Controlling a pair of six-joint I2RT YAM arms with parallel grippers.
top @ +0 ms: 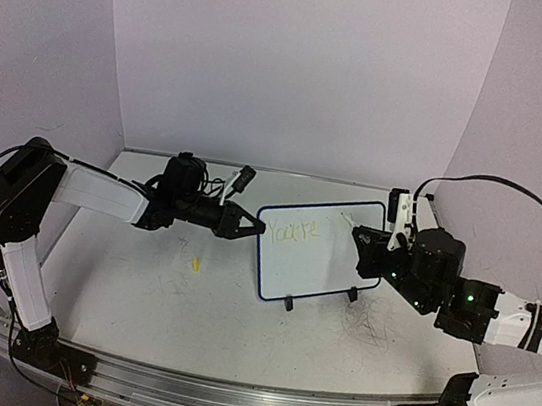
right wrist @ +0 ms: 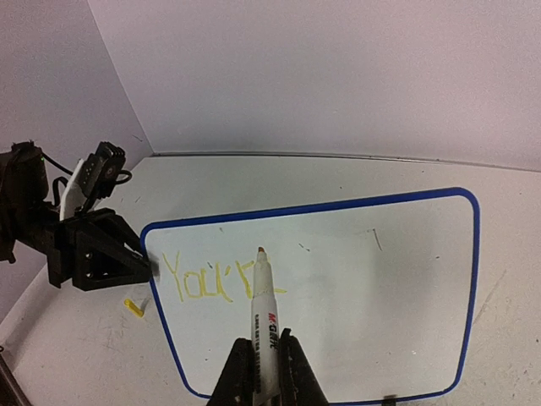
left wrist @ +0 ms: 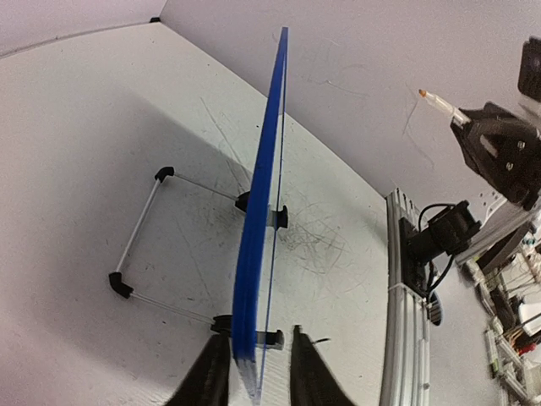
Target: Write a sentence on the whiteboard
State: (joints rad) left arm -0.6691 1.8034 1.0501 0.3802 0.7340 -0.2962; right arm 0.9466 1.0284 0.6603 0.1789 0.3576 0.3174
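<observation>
The whiteboard (top: 328, 267) stands tilted on its feet mid-table, blue-rimmed. The sentence (top: 292, 231) on it is one yellow line reading "You'r" plus a stroke, clearer in the right wrist view (right wrist: 211, 277). My left gripper (top: 248, 225) is open around the board's left edge; in the left wrist view the board (left wrist: 262, 211) is edge-on between its fingers (left wrist: 258, 372). My right gripper (top: 371, 242) is shut on a white marker (right wrist: 266, 330), uncapped, tip pointing at the board (right wrist: 380, 296) but held off it. The marker also shows in the left wrist view (left wrist: 439, 103), well away from the board.
A small yellow cap (top: 196, 264) lies on the table left of the board, also seen in the right wrist view (right wrist: 133, 308). A wire stand (left wrist: 139, 237) props the board from behind. Old scribbles (top: 370, 323) mark the table. Walls close in at back and sides.
</observation>
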